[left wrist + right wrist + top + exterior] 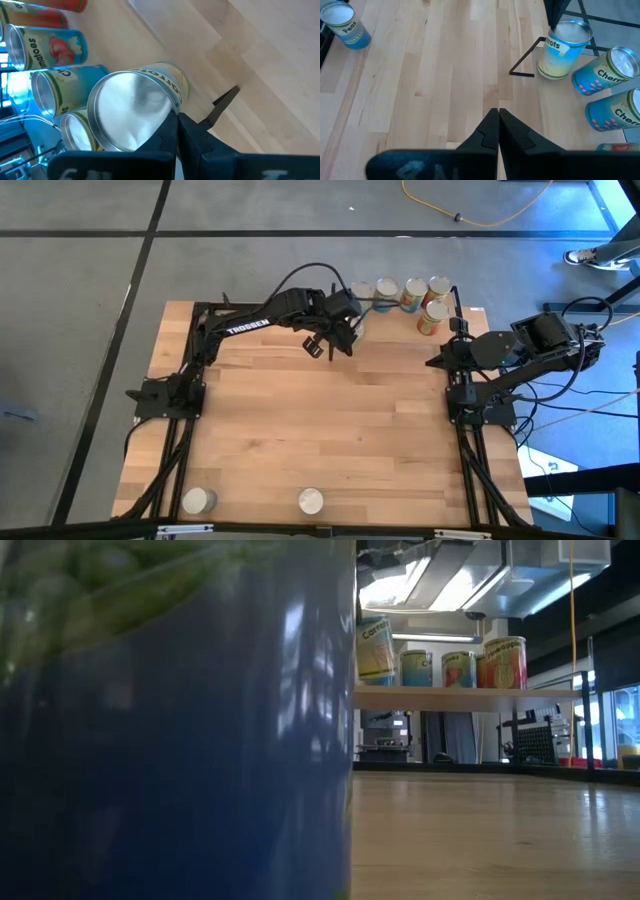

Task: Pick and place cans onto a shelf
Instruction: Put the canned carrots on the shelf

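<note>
The shelf (395, 320) stands at the table's far edge with several cans on it. The leftmost is a yellowish carrots can (135, 110), which shows tilted in the low view (375, 648). My left gripper (178, 120) is shut, reaching over the shelf's left end, its fingertips at that can's top rim. My right gripper (498, 116) is shut and empty above the table, right of centre (440, 360). Two more cans stand on their bases at the near edge (198, 500) (311, 500). One of them, blue, fills the left of the low view (170, 740). My left gripper's shut fingers lie against the carrots can's top rim (169, 111), on the side of the can, not around it. In the right wrist view the fingers (555, 15) come down at the rim from above. The can (562, 50) rests on the shelf, leaning.
A blue peas can (345, 27) stands on the table toward the near side. Cherries cans (605, 72) and a tomatoes can (50, 47) crowd the shelf beside the carrots can. Black shelf framing (524, 61) edges the board. The shelf's underside and the room behind it show in the low view (460, 697).
</note>
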### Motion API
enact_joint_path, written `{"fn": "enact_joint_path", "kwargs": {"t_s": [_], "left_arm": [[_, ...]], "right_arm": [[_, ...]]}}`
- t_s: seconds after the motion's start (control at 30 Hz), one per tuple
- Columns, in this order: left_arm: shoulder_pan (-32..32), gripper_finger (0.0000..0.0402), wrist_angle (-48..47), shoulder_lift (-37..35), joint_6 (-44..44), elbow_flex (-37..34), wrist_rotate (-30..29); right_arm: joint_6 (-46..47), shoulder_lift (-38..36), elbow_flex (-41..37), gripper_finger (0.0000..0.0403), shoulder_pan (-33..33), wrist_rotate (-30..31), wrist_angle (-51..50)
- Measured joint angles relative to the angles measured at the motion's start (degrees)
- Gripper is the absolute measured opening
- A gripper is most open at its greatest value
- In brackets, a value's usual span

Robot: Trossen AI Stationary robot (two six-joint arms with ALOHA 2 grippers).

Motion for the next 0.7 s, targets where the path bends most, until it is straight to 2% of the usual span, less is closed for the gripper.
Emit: {"fn": "enact_joint_path", "kwargs": {"t_s": [0.13,0.27,0.43,0.7], "left_arm": [[0.07,0.0,0.0,0.0,-0.77,0.0,0.7],[-0.34,0.0,-0.21,0.0,-1.83,0.0,5.02],[-0.33,0.0,-0.63,0.0,-1.91,0.0,4.31],[-3.23,0.0,-4.95,0.0,-6.72,0.0,13.62]], "right_arm": [[0.0,0.0,0.0,0.0009,-0.01,0.0,0.02],[0.01,0.0,0.0,0.0009,0.0,0.0,0.02],[0.01,0.0,0.0,0.0009,0.0,0.0,0.02],[0.17,0.0,0.0,0.0009,-0.01,-0.26,0.02]]}}
